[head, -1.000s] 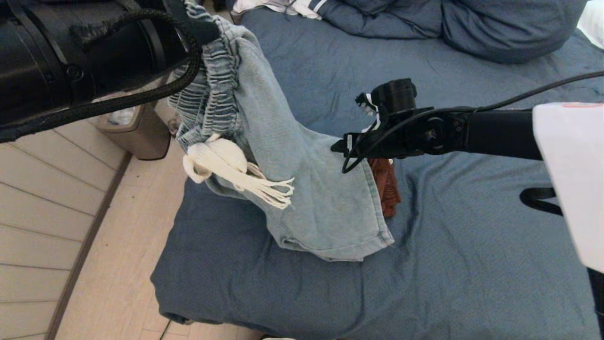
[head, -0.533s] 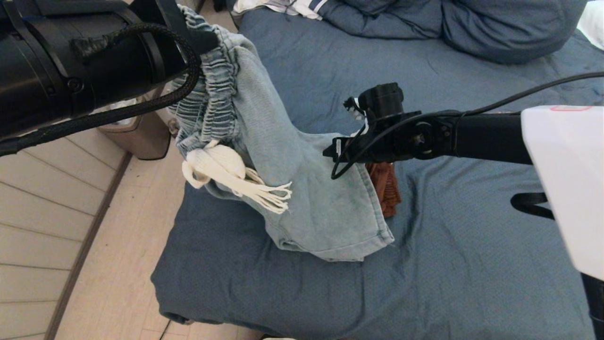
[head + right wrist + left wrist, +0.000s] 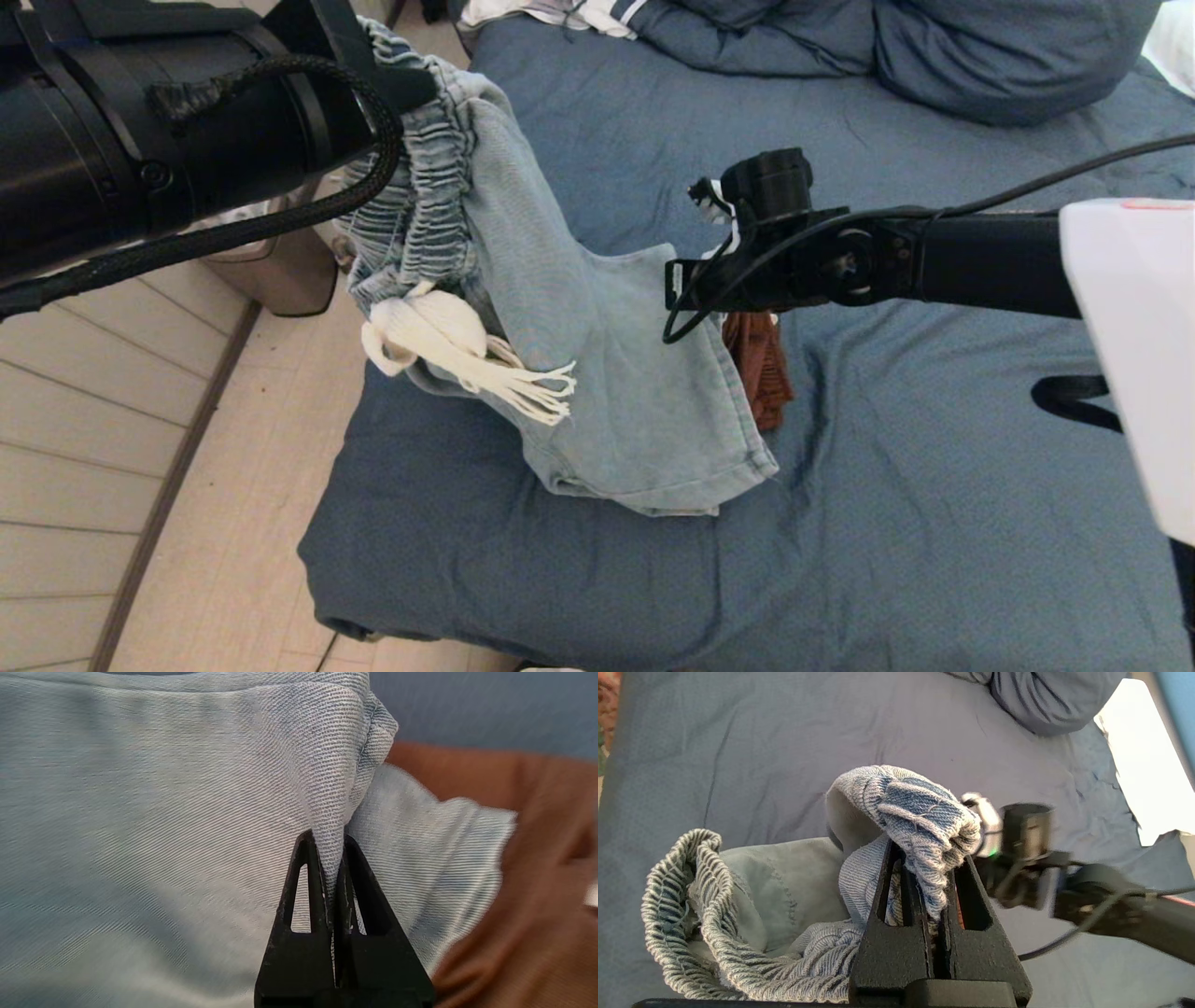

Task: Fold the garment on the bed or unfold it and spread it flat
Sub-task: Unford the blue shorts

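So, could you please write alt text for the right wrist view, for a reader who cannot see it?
The right pincer, black, is shut on a pinched fold of light blue denim garment that fills most of the view. A rust-brown cloth lies beside and partly under the denim, with the blue bed behind.

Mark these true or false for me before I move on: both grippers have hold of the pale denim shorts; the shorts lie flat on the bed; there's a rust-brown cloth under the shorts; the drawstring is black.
1. Both grippers hold the shorts. True: the left gripper is shut on the elastic waistband, the right gripper is shut on a pinch of the fabric.
2. The shorts lie flat on the bed. False: the waistband end is lifted and only the lower part rests on the cover.
3. A rust-brown cloth lies partly under the shorts. True.
4. The drawstring is black. False: it is cream-white with frayed ends.
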Motion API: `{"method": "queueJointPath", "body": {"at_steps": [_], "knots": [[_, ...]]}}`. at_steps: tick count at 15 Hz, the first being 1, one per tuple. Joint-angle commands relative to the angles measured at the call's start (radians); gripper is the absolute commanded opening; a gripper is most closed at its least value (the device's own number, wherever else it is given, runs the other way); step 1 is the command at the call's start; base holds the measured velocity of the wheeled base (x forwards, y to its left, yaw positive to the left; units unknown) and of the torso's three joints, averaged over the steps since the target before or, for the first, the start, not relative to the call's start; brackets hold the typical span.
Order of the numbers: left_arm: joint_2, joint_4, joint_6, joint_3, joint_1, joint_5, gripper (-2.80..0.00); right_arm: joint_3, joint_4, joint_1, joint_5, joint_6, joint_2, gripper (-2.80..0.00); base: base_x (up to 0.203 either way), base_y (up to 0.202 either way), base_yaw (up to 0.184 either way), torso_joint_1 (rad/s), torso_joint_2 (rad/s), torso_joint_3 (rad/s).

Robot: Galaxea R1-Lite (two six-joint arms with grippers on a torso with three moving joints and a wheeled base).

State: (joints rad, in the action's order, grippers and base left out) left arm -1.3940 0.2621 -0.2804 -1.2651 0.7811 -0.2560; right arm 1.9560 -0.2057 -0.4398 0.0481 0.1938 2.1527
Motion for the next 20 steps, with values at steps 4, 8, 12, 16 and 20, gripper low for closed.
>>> {"method": "queueJointPath", "body": {"at_steps": [4,8,12,16,20], "knots": [[0.037,-0.002,0.000,-0.014,0.000,-0.011,-2.80,-0.008,-0.011,0.019,0.000,0.002,-0.153,-2.80,0.000,0.000,0.000,0.000,0.00,0.000],[0.146,-0.040,0.000,-0.038,-0.001,-0.017,-2.80,-0.099,-0.011,0.005,0.001,0.003,-0.335,-2.80,0.000,0.000,0.000,0.000,0.00,0.000],[0.232,-0.141,0.000,-0.095,-0.002,-0.018,-2.80,-0.217,-0.013,-0.062,0.002,-0.006,-0.558,-2.80,0.000,0.000,0.000,0.000,0.00,0.000],[0.223,-0.203,0.005,-0.193,-0.001,-0.019,-2.80,-0.286,-0.044,-0.123,0.003,-0.034,-0.711,-2.80,0.000,0.000,0.000,0.000,0.00,0.000],[0.142,-0.284,0.008,-0.392,0.000,-0.019,-2.80,-0.275,-0.046,-0.111,0.003,-0.039,-0.752,-2.80,0.000,0.000,0.000,0.000,0.00,0.000]]}}
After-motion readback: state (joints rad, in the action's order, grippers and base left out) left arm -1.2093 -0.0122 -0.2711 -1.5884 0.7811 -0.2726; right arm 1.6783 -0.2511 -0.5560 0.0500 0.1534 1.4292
